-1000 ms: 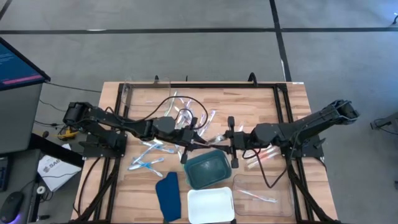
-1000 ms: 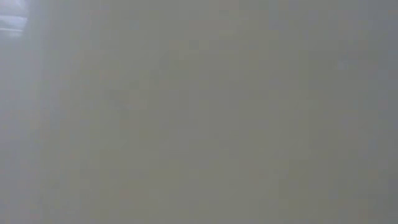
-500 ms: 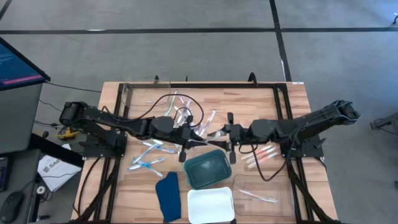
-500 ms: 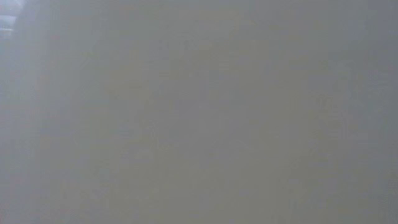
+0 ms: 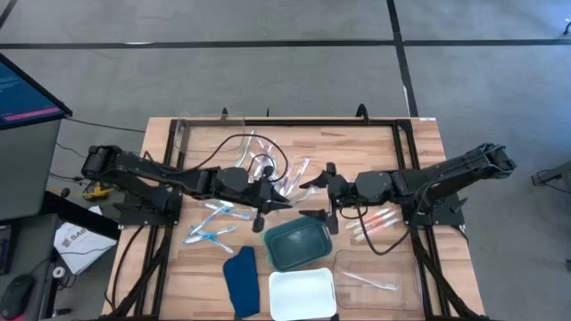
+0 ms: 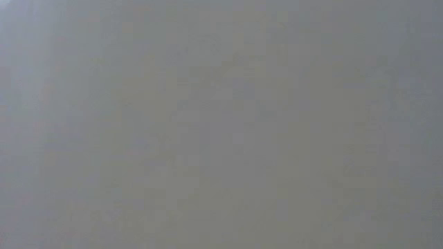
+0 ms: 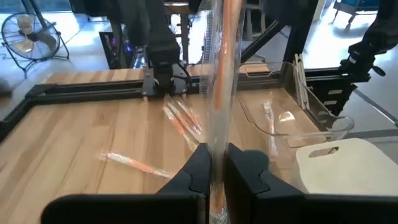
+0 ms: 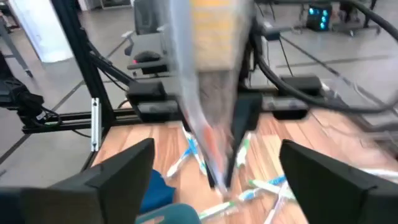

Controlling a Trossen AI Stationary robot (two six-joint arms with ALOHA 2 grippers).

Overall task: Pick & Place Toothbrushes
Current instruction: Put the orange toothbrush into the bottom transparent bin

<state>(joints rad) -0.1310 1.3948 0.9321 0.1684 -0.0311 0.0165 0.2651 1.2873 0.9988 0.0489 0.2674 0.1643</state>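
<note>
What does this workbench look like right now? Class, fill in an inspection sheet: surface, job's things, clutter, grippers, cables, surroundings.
Surface: wooden table inside a black frame.
Job's things: wrapped toothbrushes lie in loose groups, blue ones on the left, pink ones on the right; one lies in the clear tray.
Clutter: green tray, white tray, dark blue cloth along the near edge.
Grippers: left gripper shut on a wrapped toothbrush held upright; right gripper open at the middle of the table, facing that toothbrush.
Cables: black cable loops above the left arm.
Surroundings: grey floor, monitor to the left; low view shows nothing.
</note>
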